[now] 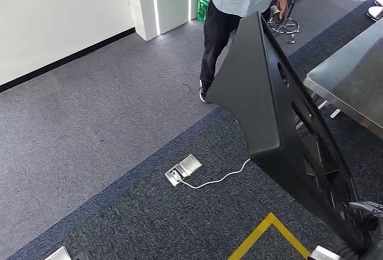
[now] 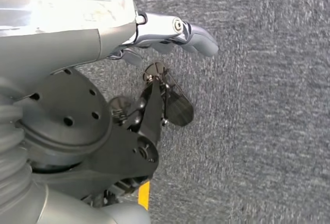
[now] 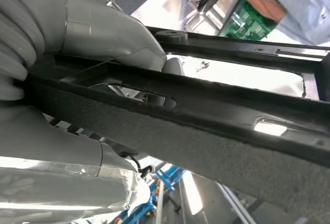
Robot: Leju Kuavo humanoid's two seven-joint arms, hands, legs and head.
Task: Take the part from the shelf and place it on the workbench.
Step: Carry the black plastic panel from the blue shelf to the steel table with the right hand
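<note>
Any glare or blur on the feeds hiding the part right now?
Head view: sharp, evenly lit, the black part clear; soft sheen on the workbench. Right wrist view: background blown out white behind the part, right hand readable. Left wrist view: carpet streaky and blurred, glare on the left hand.

Large black plastic part with cut-out openings, being held tilted above the carpet, near the steel tabletop
</note>
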